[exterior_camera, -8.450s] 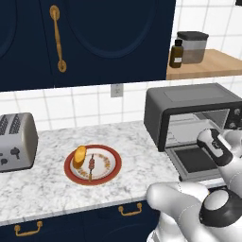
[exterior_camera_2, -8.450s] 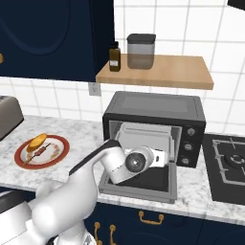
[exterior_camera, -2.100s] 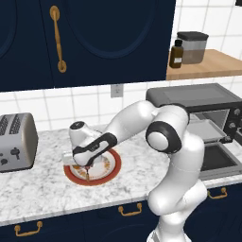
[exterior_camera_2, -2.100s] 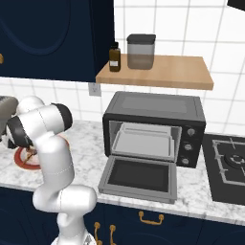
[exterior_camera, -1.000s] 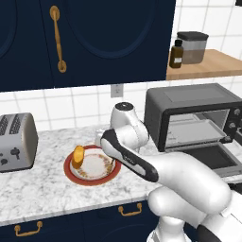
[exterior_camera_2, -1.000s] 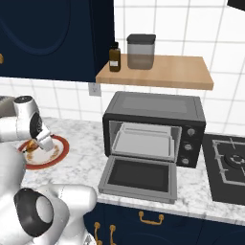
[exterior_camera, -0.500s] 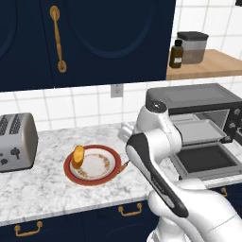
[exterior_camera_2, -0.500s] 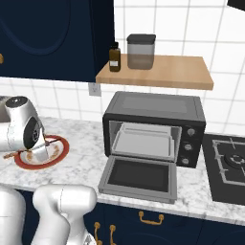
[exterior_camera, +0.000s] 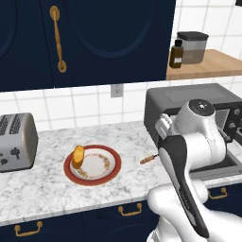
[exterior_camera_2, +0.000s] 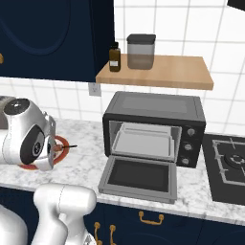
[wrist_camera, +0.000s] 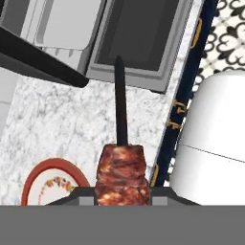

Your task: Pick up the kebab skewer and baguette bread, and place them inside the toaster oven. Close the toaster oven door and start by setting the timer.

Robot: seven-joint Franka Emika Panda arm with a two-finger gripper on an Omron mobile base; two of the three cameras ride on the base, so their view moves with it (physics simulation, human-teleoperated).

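1. Lifted off the red-rimmed round plate [exterior_camera: 111, 168] since a second ago: thin kebab skewer with brown meat chunks [wrist_camera: 119, 158], now carried above the marble counter [exterior_camera: 42, 189], clamped in the two-finger gripper [wrist_camera: 120, 194].
2. Golden baguette bread [exterior_camera: 78, 156]: on the plate's left edge.
3. Dark grey toaster oven [exterior_camera_2: 155, 112]: glass drop-down door [exterior_camera_2: 139, 177] lowered open.

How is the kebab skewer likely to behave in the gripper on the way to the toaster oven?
The kebab skewer looks stiff: its thin stick runs straight out, no sag. Probably light, but held at the meat end, it may pivot. The projecting tip could catch the toaster oven frame, so aim it carefully.
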